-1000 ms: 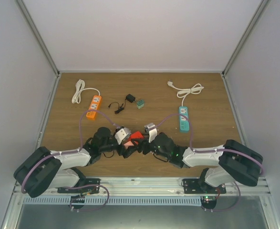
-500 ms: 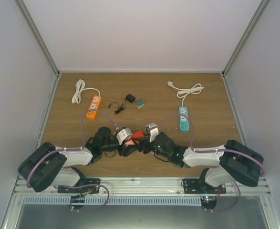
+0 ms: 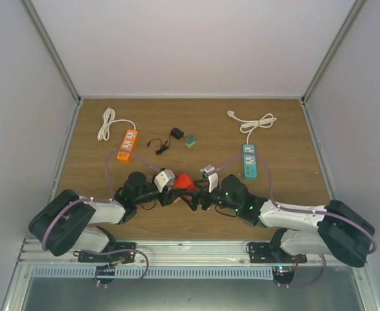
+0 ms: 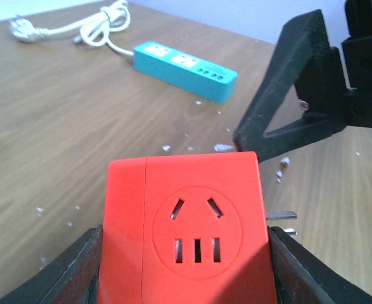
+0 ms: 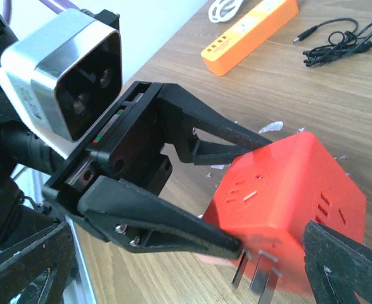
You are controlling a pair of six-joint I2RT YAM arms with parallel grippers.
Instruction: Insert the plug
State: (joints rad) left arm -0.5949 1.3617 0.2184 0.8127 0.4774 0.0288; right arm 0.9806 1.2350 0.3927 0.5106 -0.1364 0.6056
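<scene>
A wooden tabletop sits boxed in by white walls. At the far middle lies a small black charger, its thin cable bunched just to the near left. A little green cube rests just right of the charger. White flecks dot the wood.

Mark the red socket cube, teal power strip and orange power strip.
red socket cube (image 4: pixel 195 235), left wrist view, on its socket face
teal power strip (image 4: pixel 182 63), left wrist view, on its top face
orange power strip (image 5: pixel 249 28), right wrist view, on its top face
</scene>
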